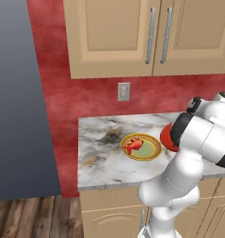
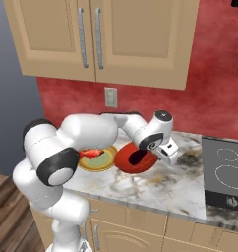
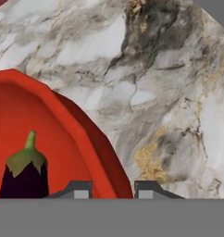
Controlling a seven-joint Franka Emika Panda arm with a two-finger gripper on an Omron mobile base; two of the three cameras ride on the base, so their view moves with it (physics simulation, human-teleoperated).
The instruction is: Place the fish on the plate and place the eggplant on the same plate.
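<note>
The red-orange fish (image 1: 132, 146) lies on the round plate (image 1: 153, 153) with the yellow ringed rim and pale green centre, left of the deeper red bowl (image 1: 165, 138). The fish (image 2: 91, 153) and plate (image 2: 99, 168) are partly hidden by my arm in the right base view. The dark purple eggplant (image 3: 23, 177), with its green cap, sits inside the red bowl (image 3: 79, 139). My gripper (image 3: 113, 190) hovers above the bowl's (image 2: 135, 156) right rim and the marble beside it. It is open, and nothing is between its fingers. The gripper (image 2: 171, 158) is just right of the bowl.
A marble counter (image 1: 100, 153) carries everything, with its front edge close to the base. A black cooktop (image 2: 224, 172) lies at the right. Wooden wall cabinets (image 1: 147, 32) hang above. A tall grey panel (image 1: 16, 93) stands left of the counter.
</note>
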